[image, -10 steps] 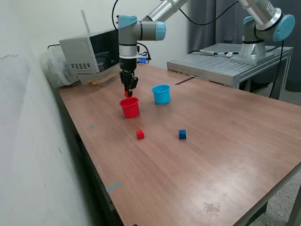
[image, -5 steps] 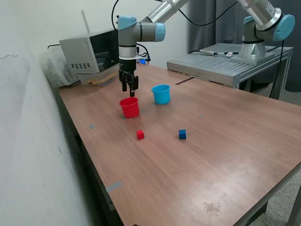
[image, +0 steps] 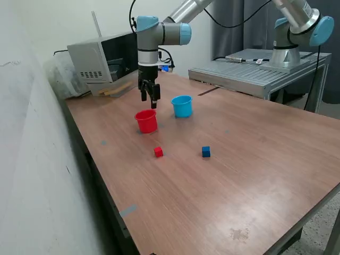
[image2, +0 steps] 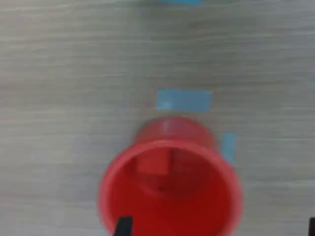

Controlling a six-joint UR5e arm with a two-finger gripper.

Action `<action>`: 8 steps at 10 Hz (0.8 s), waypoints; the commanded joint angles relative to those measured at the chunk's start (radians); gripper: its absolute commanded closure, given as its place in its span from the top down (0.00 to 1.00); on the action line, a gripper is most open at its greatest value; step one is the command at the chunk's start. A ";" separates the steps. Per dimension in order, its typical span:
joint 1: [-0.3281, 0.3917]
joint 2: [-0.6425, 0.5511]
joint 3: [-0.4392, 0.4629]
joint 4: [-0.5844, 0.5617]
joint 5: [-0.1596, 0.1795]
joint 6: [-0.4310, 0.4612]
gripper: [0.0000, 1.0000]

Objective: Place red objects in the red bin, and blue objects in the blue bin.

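Though blurred, the wrist view shows a small red cube (image2: 153,163) inside the round red plastic bin (image: 146,121); above it, the two-finger gripper (image: 150,101) hangs open, empty

The arm (image: 175,21) is built of silver-grey metal tubes joined by rounded joints with light blue caps, and black cables loop along it. Its wrist section is pale grey with a darker band, ending in a compact black tool (image: 149,94) with two short, dark fingers (image2: 123,227).
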 commanded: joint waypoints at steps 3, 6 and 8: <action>0.201 -0.054 0.027 0.028 0.007 0.326 1.00; 0.230 0.036 -0.096 0.063 0.007 0.325 1.00; 0.239 0.067 -0.156 0.065 0.003 0.326 1.00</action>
